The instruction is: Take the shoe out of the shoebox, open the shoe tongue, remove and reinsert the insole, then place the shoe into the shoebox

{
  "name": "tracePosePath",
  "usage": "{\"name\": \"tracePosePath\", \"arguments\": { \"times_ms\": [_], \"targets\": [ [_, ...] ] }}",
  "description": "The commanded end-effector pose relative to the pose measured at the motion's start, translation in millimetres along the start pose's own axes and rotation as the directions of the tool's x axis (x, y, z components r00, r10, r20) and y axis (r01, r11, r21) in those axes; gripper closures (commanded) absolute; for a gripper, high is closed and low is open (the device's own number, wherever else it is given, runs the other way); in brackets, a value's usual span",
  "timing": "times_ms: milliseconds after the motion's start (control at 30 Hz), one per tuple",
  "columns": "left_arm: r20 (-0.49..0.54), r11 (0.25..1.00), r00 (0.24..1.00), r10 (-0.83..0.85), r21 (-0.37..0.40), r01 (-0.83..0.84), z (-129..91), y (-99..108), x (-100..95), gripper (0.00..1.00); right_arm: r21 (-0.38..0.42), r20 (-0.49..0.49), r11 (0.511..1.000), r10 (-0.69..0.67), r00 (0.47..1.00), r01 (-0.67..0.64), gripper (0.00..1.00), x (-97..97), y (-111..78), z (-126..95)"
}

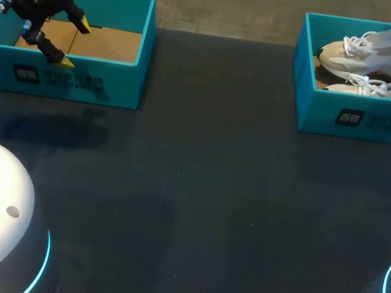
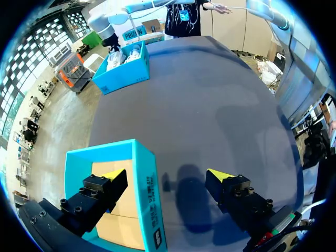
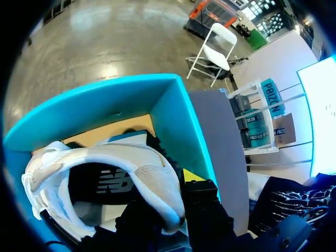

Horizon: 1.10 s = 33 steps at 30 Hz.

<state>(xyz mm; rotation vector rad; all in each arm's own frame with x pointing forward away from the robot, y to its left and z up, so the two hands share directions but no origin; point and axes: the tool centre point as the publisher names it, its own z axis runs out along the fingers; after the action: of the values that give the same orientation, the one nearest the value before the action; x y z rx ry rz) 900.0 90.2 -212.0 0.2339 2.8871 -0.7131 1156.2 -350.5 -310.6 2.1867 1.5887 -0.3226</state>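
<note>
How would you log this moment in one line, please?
left gripper: open, straddling empty shoebox wall | right gripper: at shoe heel in second shoebox | shoe: boxed

Matt dark table (image 1: 196, 191), cardboard shoebox (image 1: 320, 110), white cloth shoe (image 1: 373, 59)

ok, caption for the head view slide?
Left hand open over the left shoebox front wall; two white shoes lie in the right shoebox.
</note>
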Motion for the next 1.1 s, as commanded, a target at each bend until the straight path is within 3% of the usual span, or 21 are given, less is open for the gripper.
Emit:
{"name": "tracePosePath", "arguments": {
  "times_ms": [33,1100],
  "targets": [
    [-0.002,1.000,1.000,0.000,-0.003,0.000,-1,0,-0.1,0.00,0.010,0.002,1.000,-0.002,1.000,0.002,1.00,4.6,4.3,8],
    [-0.002,1.000,1.000,0.000,-0.003,0.000,-1,0,-0.1,0.00,0.053,0.012,0.998,0.036,0.999,-0.037,1.00,15.3,-3.0,45]
  ]
}}
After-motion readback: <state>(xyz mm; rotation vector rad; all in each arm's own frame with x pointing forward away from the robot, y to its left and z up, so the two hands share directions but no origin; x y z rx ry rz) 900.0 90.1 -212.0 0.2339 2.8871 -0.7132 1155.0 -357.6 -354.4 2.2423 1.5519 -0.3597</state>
